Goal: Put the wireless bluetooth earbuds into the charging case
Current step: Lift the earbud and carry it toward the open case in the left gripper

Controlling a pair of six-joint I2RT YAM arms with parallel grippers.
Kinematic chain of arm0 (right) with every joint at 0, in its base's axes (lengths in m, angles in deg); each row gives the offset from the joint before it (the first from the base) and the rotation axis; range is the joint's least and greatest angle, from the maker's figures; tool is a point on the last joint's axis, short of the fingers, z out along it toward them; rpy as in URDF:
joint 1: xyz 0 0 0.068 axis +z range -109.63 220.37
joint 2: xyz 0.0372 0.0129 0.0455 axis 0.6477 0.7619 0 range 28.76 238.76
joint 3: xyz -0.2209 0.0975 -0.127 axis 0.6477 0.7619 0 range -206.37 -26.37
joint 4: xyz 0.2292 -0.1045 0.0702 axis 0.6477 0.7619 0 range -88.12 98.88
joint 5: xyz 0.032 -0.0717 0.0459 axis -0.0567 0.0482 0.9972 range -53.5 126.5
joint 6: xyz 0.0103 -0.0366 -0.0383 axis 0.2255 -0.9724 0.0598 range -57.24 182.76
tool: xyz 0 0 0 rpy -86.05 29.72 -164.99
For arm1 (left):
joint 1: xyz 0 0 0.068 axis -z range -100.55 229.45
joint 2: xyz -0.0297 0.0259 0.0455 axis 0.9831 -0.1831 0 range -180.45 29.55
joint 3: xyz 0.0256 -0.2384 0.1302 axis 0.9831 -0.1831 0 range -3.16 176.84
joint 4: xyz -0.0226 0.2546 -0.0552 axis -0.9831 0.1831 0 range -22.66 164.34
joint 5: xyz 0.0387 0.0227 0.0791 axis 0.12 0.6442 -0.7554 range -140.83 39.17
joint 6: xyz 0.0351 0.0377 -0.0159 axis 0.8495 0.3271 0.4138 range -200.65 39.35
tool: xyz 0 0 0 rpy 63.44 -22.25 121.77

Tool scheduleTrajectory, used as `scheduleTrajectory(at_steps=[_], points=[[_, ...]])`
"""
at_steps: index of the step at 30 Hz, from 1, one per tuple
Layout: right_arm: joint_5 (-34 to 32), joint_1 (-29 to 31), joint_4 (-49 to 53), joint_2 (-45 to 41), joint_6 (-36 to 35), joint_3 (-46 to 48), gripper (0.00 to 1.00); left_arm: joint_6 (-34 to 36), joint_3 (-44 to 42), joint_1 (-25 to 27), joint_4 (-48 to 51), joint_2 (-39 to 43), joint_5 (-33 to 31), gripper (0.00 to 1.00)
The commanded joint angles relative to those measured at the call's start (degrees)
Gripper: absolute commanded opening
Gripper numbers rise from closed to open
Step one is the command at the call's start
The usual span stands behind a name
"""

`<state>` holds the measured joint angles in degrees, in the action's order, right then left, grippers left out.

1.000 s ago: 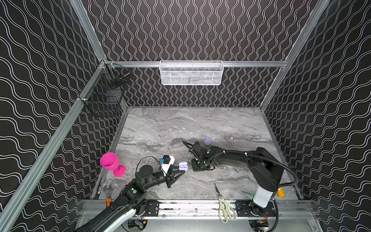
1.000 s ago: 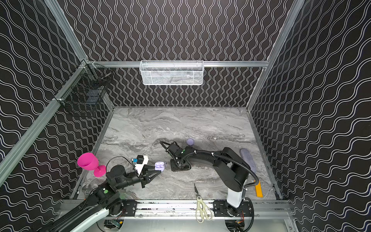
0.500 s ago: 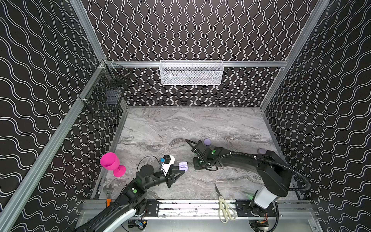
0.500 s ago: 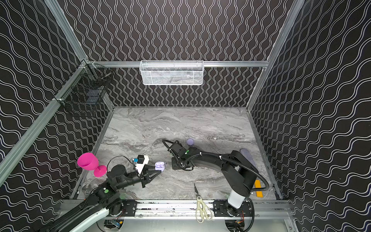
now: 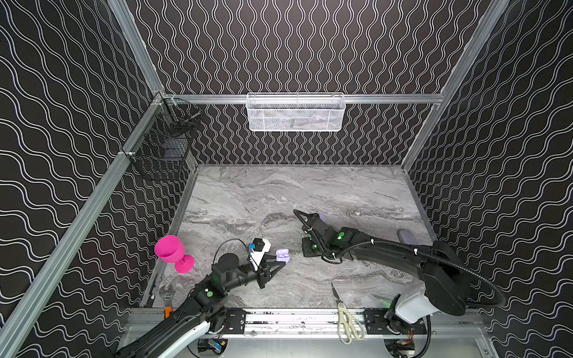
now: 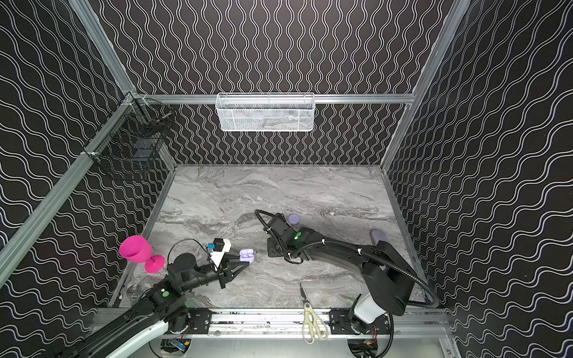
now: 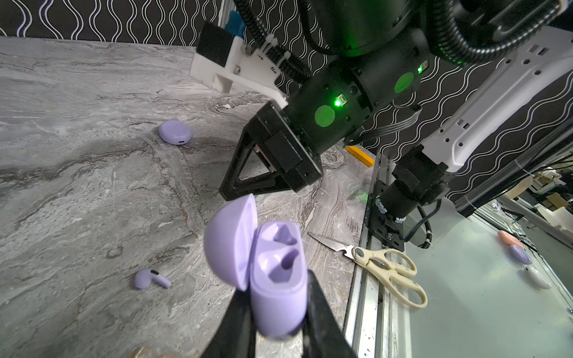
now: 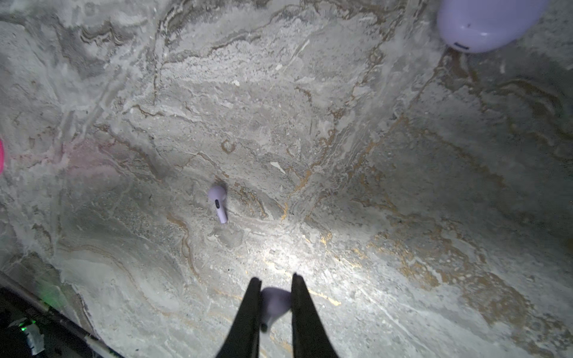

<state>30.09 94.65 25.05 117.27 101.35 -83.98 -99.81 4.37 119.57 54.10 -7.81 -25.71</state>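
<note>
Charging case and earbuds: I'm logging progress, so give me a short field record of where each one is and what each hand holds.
left hand: shut on the charging case
charging case: lid open, both sockets empty
right hand: shut on an earbud
loose earbud: lying on the table, apart from both hands
second case: closed, resting on the table
earbuds in the charging case: none
</note>
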Motion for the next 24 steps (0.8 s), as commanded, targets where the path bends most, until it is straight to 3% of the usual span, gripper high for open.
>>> scheduleTrajectory(at_steps=[1, 9, 24], points=[[-1.7, 0.1, -1.6, -1.7, 0.6, 0.1, 0.17, 0.6, 0.6, 0.0, -2.2, -0.8, -0.8, 0.22], [-4.7, 0.6, -3.1, -8.1, 0.2, 2.8, 0.17, 0.1, 0.6, 0.0, -4.5, -2.8, -1.8, 0.22], [-6.0, 1.9, -1.1, -11.2, -1.0, 0.8, 0.17, 1.0, 2.7, 0.0, -12.8, -13.4, -2.2, 0.22]])
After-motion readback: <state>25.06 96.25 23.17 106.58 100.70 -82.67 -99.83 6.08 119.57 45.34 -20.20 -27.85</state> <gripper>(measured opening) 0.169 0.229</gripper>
